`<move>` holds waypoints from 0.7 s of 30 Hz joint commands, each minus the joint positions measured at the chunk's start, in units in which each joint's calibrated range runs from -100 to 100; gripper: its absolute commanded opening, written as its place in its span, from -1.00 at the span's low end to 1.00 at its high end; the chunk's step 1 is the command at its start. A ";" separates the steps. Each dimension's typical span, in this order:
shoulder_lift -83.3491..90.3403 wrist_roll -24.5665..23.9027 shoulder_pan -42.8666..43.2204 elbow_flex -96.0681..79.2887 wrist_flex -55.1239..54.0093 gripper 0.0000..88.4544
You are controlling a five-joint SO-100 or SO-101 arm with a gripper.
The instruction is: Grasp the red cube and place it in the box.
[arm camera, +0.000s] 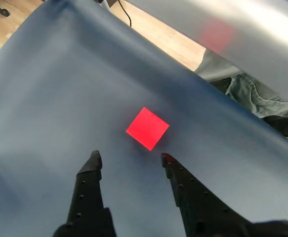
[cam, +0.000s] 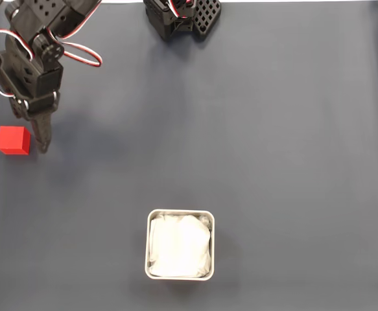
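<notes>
At the left edge of the fixed view the cube [cam: 13, 140] sits flat on the dark cloth [cam: 253, 129], just left of the pincer [cam: 43, 144], near it but with cloth showing between; the arm's tip points down beside it and holds nothing. In the wrist view the pincer [arm camera: 130, 159] stands spread, its two black fingers [arm camera: 90, 170] apart with bare cloth [arm camera: 50, 98] between them, and the cube [arm camera: 147, 128] lies just ahead of the gap, turned corner-on to the fingers and a little toward the right one. By its plain matte faces and crisp edges the cube looks light, stiff and not slippery, a thing that should bear a firm squeeze without harm; the best hold is judged to be across two opposite flat faces near mid-height, which calls for a twist of the wrist first, since closing on the corners as it now lies could spin it or squirt it free. Well to the right of the pincer and toward the near edge of the fixed view stands the box [cam: 148, 245], square, pale-rimmed, well apart from the cube; inside it lies a white wrinkled lining [cam: 179, 246] and nothing else that can be seen; its mouth looks roomy enough for the cube.
</notes>
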State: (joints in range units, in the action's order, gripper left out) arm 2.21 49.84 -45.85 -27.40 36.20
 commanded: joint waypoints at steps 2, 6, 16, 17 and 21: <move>-0.05 0.49 -0.89 -0.61 -3.00 -0.35; -1.43 0.54 -1.03 -0.61 -3.98 -0.34; -4.21 0.68 -1.10 -0.52 -7.10 -0.29; -4.47 0.68 -1.10 -0.43 -7.10 -0.28; -5.42 0.68 -1.10 -0.16 -7.75 -0.28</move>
State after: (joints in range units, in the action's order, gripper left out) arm -3.78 50.13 -46.29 -28.30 29.75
